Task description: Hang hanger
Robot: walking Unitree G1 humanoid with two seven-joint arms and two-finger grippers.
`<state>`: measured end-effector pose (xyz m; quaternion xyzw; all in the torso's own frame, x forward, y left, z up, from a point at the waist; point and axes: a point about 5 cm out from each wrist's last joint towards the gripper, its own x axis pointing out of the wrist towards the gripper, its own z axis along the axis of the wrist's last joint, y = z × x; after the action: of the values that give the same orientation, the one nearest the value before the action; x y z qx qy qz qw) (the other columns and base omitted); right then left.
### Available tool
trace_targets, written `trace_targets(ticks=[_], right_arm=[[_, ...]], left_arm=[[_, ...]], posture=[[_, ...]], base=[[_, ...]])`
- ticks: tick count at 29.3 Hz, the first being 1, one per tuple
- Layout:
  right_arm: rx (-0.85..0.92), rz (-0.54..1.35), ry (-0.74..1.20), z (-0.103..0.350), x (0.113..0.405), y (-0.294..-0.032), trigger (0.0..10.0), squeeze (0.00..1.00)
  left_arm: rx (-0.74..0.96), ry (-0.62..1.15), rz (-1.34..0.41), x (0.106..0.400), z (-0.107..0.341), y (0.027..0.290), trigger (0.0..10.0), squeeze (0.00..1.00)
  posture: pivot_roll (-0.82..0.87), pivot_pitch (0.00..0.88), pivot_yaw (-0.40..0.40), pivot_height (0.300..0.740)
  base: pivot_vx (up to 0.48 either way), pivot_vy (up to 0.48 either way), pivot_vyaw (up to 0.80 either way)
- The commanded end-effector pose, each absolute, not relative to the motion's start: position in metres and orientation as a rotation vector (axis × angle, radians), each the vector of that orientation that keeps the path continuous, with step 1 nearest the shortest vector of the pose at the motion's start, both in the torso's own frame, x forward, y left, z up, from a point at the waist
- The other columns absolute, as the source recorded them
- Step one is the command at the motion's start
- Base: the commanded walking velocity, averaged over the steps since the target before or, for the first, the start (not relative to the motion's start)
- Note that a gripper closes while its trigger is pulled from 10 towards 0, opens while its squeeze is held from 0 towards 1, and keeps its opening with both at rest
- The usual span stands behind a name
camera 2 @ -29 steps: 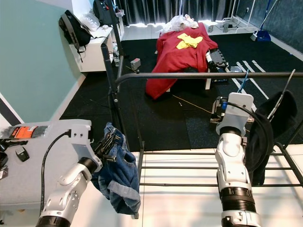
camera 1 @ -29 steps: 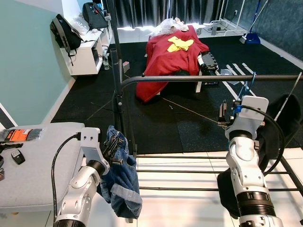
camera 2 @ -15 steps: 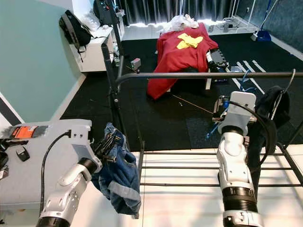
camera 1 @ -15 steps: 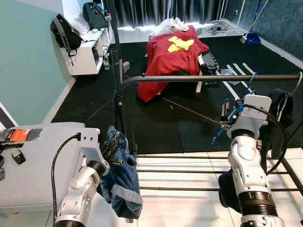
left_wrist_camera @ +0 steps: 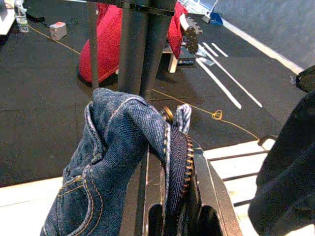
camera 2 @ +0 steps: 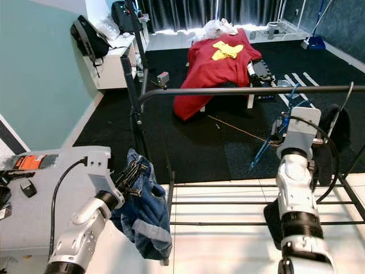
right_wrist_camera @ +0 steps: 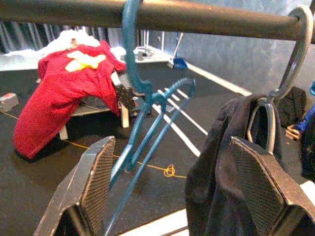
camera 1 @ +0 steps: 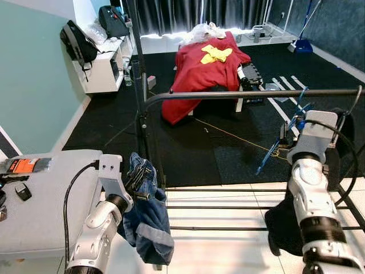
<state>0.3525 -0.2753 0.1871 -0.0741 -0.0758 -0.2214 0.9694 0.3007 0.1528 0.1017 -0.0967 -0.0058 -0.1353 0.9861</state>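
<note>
Clothes rack rail [camera 1: 251, 94] was the reference: black horizontal bar across the scene, upright post [camera 1: 138, 85] at its left end. Beyond the rail, red cloth [camera 1: 202, 71] with a yellow patch [camera 1: 215, 53] draped over a bench on the black floor. Grey table [camera 1: 40, 200] sat left of the post, small black items and an orange-labelled package [camera 1: 21, 164] on it; label text was too small to read. White shelf [camera 1: 105, 65] with black bags [camera 1: 80, 43] stood well beyond the post, against the teal wall.

Dark garment [right_wrist_camera: 231, 162] hung from the rail on a grey hook [right_wrist_camera: 298, 54], just beside the blue hanger [right_wrist_camera: 147, 118]. Blue hanger was hooked over the rail, dangling tilted. Right gripper [right_wrist_camera: 182, 196] was just below the rail, jaws spread wide and empty, hanger between them but untouched.

Left gripper [left_wrist_camera: 170, 216] was low, near the post, clenched on the blue jeans [camera 1: 145, 214], which hung down from it.
</note>
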Motion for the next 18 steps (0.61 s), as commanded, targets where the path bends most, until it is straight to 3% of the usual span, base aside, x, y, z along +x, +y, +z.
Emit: trace_targets(ticks=[1, 18], right_arm=[[-0.137, -0.436, -0.148, 0.186, 0.356, -0.275, 10.0, 0.00], [-0.153, -0.399, -0.122, 0.205, 0.375, -0.288, 10.0, 0.00]], left_arm=[[-0.197, -0.036, -0.285, 0.301, 0.108, 0.155, 10.0, 0.00], [-0.184, -0.017, -0.293, 0.299, 0.107, 0.157, 10.0, 0.00]], posture=[[0.09, 0.045, 0.102, 0.740], [0.10, 0.080, 0.114, 0.740]], base=[[0.000, 0.000, 0.00], [0.000, 0.000, 0.00]])
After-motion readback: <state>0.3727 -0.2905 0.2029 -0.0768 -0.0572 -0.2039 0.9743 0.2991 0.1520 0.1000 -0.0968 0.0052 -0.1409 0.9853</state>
